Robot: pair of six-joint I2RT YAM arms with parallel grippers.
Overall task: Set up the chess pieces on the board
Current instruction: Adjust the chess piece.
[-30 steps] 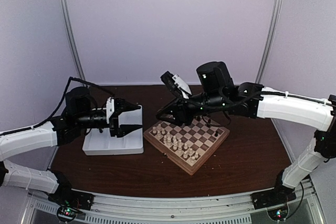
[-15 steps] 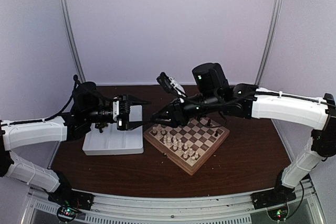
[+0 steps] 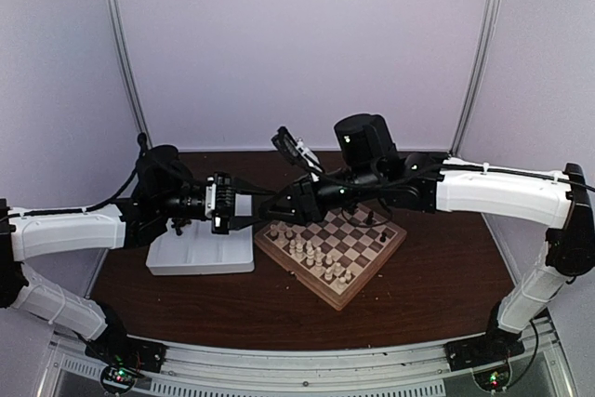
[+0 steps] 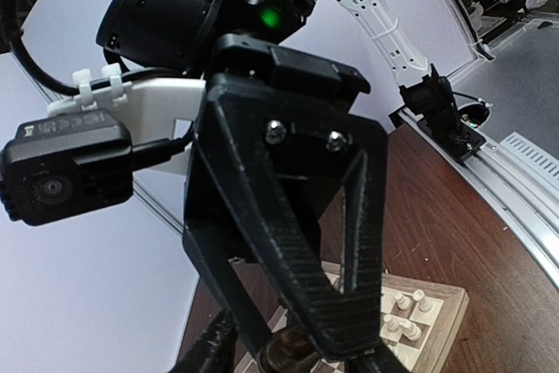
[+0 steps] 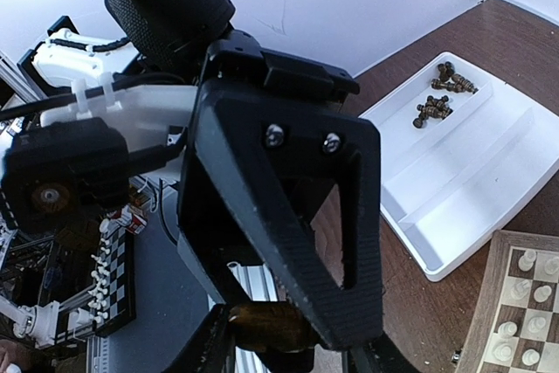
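Mid-air above gap between tray and board: dark chess piece, long axis lying crosswise. Clamped by right gripper. Nose-to-nose, left gripper straddles it, grip can't tell. Handover likely next. Other dark pieces in tray.

I count one board, one white tray left of it, and two arms. Two dark pieces stand on the board's right side; one dark piece sits in the right gripper. The cream pieces on the board are too crowded for me to count.
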